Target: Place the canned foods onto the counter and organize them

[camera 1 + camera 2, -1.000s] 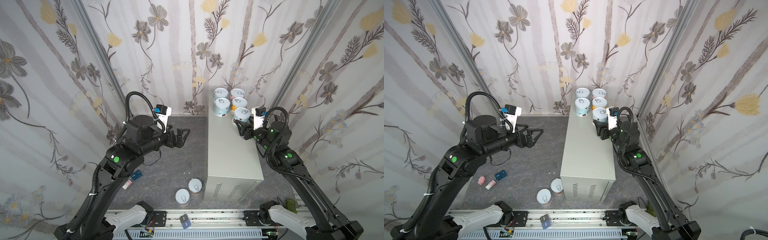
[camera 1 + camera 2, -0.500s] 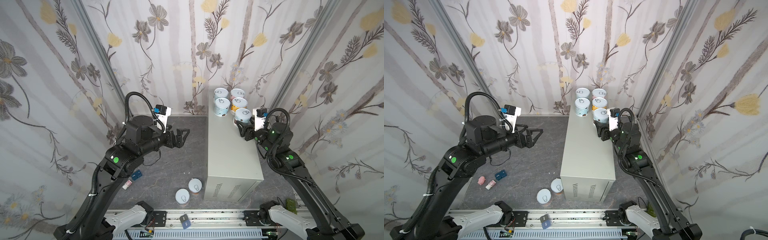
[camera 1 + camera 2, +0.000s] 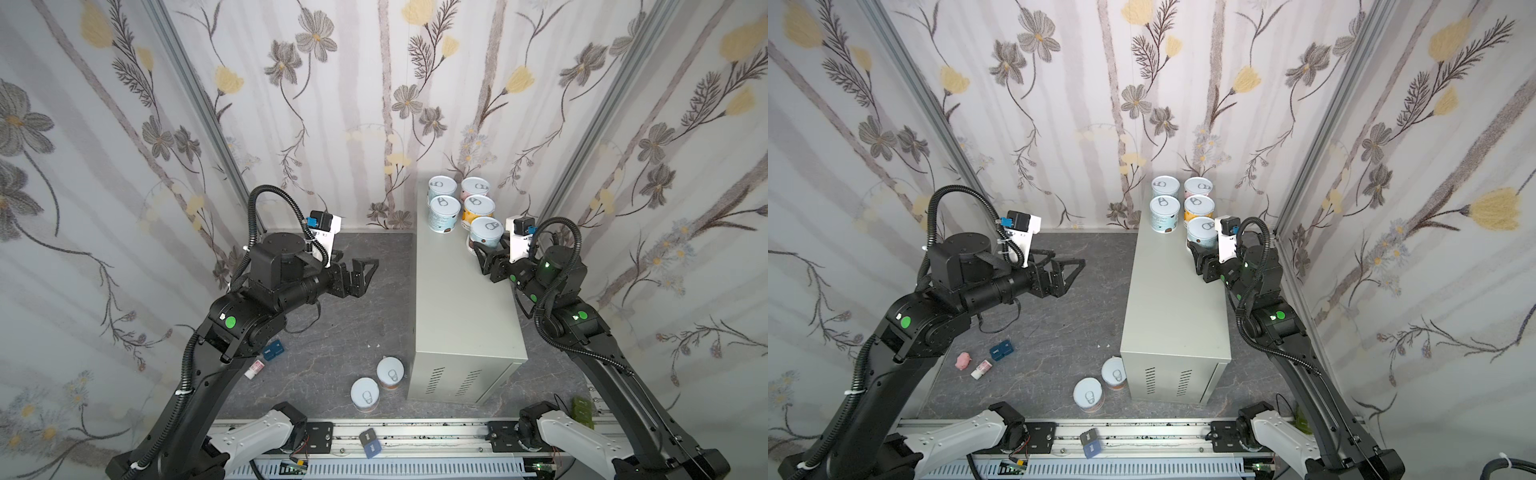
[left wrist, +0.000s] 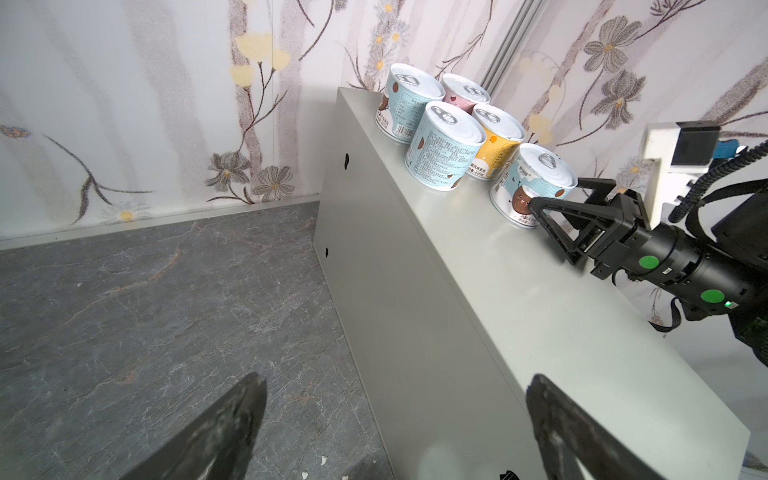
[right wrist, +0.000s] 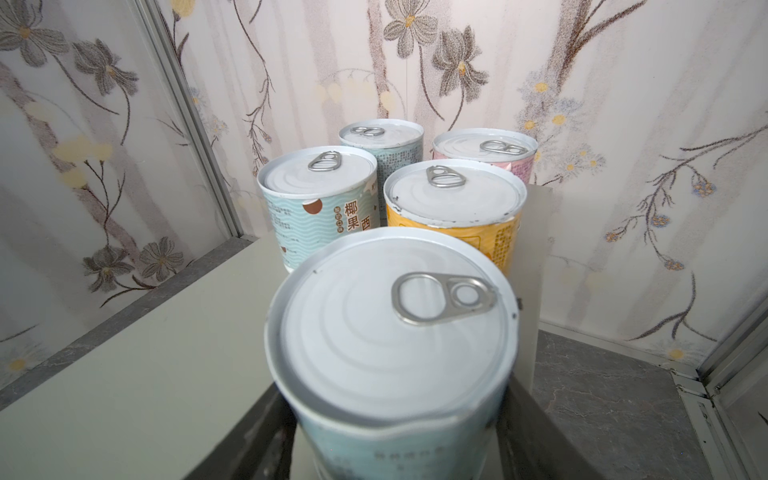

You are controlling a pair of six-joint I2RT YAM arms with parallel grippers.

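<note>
Nearest, two cans [image 3: 365,395] stand on the floor [image 3: 332,324] at the 7 o'clock corner of the counter [image 3: 461,316]; the left gripper [image 3: 357,264] hangs open and empty at 9 o'clock. Farther, the right gripper [image 3: 480,251] clamps a light-blue can [image 3: 486,228] at the counter's 1 o'clock end, a block of four cans [image 3: 444,208] just beyond. Driven onward it could knock the orange can [image 3: 478,205], or, released tilted, topple over the close 3 o'clock edge.

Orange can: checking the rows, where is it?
In both top views the orange can stands far back on the counter, right column, between the pink can by the wall and the blue can in the right claw.
</note>
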